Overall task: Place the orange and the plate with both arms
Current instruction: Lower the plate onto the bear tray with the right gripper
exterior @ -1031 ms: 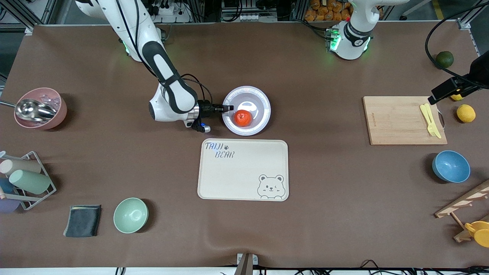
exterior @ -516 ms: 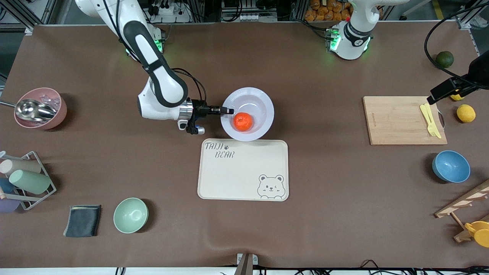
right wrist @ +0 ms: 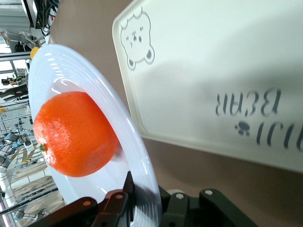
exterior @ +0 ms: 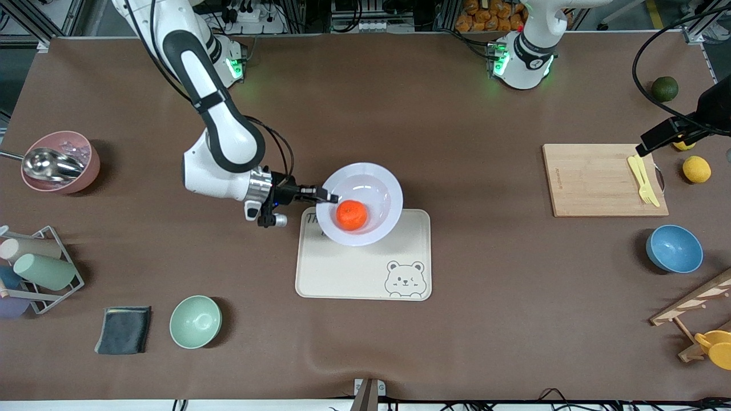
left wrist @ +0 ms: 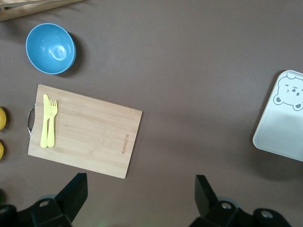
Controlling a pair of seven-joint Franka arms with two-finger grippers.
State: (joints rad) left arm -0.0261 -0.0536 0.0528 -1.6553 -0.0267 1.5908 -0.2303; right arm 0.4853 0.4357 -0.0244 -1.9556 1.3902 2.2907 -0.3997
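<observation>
My right gripper point(exterior: 328, 198) is shut on the rim of the pale plate point(exterior: 377, 171) and holds it in the air. The orange point(exterior: 350, 215) lies in the plate's well. The plate hangs over the corner of the beige bear tray point(exterior: 354, 274) that bears the lettering. The right wrist view shows the fingers point(right wrist: 124, 189) clamped on the plate's rim point(right wrist: 94, 90), the orange point(right wrist: 73, 135) and the tray point(right wrist: 213, 71) below. My left gripper point(exterior: 644, 148) is open and empty, waiting high by the cutting board's end; its jaws point(left wrist: 140, 187) stand wide apart.
A wooden cutting board point(exterior: 594, 180) with a yellow fork and knife point(exterior: 643, 180), a blue bowl point(exterior: 674, 248), lemons point(exterior: 697, 169) and a dark green fruit point(exterior: 665, 88) sit at the left arm's end. A green bowl point(exterior: 195, 321), grey cloth point(exterior: 124, 329), cup rack point(exterior: 34, 268) and pink bowl point(exterior: 60, 161) sit at the right arm's end.
My right gripper has lifted the plate with the orange off the table and carried it toward the front camera, over the tray's corner. The left arm has not moved.
</observation>
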